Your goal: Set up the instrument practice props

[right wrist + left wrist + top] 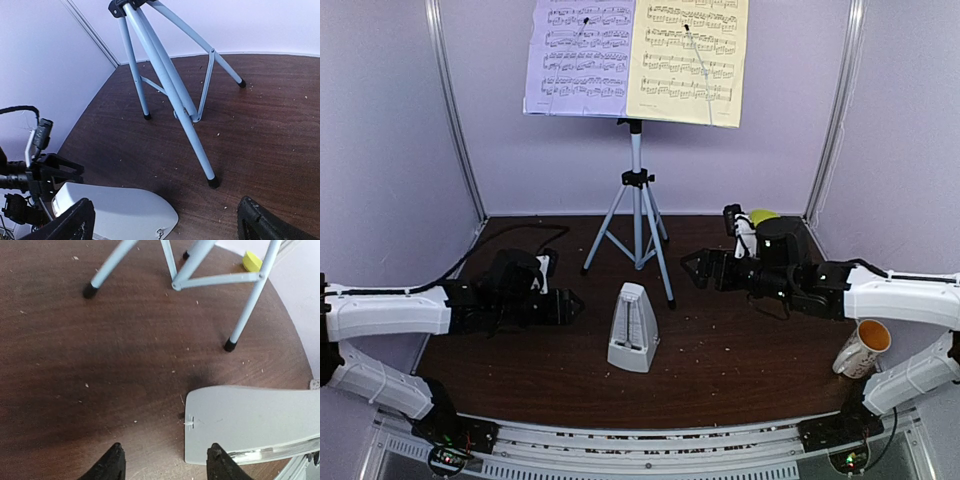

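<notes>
**A:** Top external first: where do the props sit?

**B:** Pages (635,58) hang at the head of the tripod (638,215), well ahead of both arms. The metronome (633,330) stands upright on the worktop (740,370). It is to the right of the left end effector (578,301), and left of and nearer the camera than the right end effector (688,266). Neither touches it.

**A:** Left wrist?

**B:** Fingers spread, nothing between them. The metronome lies just ahead and off to the right, with the tripod feet farther ahead.

**A:** Right wrist?

**B:** Jaws wide apart and empty. The metronome is close by on the left side and the nearest tripod leg comes down straight ahead.

**A:** So which step?

**B:** I'd judge the stand and pages finished, with the metronome the last prop to settle. If it needs shifting, the left end effector is nearest. It must swing right, straddle the body low down and close gently, since a tall, narrow case like that would likely tip. Otherwise both arms should back off without brushing it.
</notes>
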### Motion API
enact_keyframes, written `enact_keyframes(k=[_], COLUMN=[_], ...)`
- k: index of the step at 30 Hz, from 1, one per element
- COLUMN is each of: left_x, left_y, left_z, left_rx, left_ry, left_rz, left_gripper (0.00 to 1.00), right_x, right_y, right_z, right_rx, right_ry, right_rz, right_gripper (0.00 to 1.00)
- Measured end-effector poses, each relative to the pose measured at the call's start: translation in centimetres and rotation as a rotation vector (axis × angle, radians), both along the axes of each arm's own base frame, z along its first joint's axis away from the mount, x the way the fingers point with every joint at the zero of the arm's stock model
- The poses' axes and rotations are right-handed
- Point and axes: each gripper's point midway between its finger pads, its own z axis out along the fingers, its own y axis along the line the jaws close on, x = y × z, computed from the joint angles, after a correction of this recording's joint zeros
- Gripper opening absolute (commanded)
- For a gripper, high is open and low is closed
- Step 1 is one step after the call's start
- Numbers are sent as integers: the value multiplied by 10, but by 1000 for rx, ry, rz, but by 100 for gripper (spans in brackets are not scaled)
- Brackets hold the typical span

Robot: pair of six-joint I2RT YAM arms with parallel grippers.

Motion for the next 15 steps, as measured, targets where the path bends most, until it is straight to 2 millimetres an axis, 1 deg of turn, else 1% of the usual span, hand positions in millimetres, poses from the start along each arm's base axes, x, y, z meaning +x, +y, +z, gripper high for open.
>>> enact_keyframes(k=[3, 6, 8, 10, 15], left_x=[-2, -4, -7, -15, -33], left_y=[-16, -33, -46, -63, -99], left_z=[-26, -41, -45, -48, -45], left_rx=[-6, -23, -33, -41, -85], left_ry=[43, 54, 49, 45, 18], left_rz=[-65, -129, -175, -230, -329], left_gripper=[47, 42, 40, 40, 40], right_x=[-9, -18, -22, -28, -46], right_y=[4, 7, 10, 12, 17], right_z=[-5, -9, -6, -3, 1], right_rx=[12, 13, 19, 29, 33], right_ry=[44, 93, 110, 122, 144], right_rz=[4, 0, 0, 1, 19], right_gripper=[100, 100, 100, 100, 100])
